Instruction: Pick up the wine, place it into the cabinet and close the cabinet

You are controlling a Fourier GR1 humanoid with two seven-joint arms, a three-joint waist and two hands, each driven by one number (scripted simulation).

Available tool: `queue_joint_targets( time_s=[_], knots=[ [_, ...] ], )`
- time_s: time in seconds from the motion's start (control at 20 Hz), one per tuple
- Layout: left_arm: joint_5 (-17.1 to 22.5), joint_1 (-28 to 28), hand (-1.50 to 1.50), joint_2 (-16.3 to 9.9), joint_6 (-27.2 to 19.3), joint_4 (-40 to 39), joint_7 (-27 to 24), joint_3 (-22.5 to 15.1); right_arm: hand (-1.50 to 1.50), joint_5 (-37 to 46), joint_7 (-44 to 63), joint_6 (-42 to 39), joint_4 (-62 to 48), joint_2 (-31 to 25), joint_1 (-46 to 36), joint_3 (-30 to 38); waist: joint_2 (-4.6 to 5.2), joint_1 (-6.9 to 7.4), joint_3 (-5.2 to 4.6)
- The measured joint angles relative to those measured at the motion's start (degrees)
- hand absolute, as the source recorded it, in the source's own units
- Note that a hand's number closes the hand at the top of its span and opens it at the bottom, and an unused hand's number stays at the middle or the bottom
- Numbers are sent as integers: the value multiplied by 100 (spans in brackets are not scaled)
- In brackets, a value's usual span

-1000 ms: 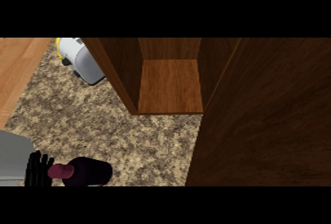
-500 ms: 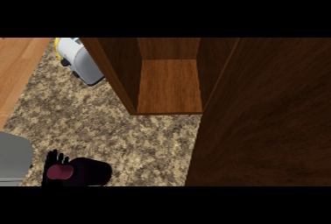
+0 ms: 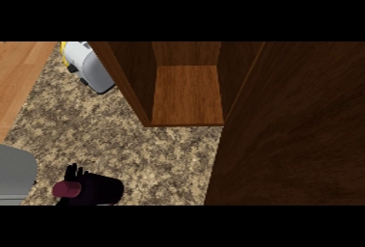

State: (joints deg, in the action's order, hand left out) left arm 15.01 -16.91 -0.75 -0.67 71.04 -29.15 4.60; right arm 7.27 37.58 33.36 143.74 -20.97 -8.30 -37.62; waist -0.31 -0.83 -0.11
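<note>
The wine (image 3: 100,189) is a dark bottle with a maroon cap, seen from above at the lower left of the speckled counter (image 3: 128,140). My left hand (image 3: 73,171) is right against its cap end, black fingers showing straight just behind the bottle; the palm is hidden by it. A grey object stands at the left edge. The wooden cabinet (image 3: 189,94) stands open at the top centre with a bare shelf. Its dark door (image 3: 292,140) swings out and fills the right side. My right hand does not show.
A white and grey appliance with a yellow part (image 3: 89,65) sits on the counter left of the cabinet. A light wooden surface (image 3: 21,72) borders the counter at the upper left. Open counter lies between the wine and the cabinet's front edge.
My left hand has slid to the right, from beside the grey object at the left edge up against the wine's cap end. The bottle has stayed almost in place.
</note>
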Motion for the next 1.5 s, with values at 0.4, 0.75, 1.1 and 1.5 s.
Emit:
queue_joint_targets(
  time_s=[0.4,0.75,1.1,1.5],
  knots=[
    [241,412,150,18,4,-361,-293,74,-150,4,-6,118,-14,-83,-53,-45,1,10,2],
    [273,343,150,57,-84,-447,-683,-83,-150,31,32,226,-13,-153,-74,-160,-2,12,3],
    [-21,387,150,-57,-151,-379,-938,-187,-150,-24,-128,197,-30,-266,-11,-14,3,11,6],
    [-181,1337,150,-779,1122,-880,-912,-493,-150,-113,-333,245,-56,-353,-42,-52,1,-73,0]
  ],
)
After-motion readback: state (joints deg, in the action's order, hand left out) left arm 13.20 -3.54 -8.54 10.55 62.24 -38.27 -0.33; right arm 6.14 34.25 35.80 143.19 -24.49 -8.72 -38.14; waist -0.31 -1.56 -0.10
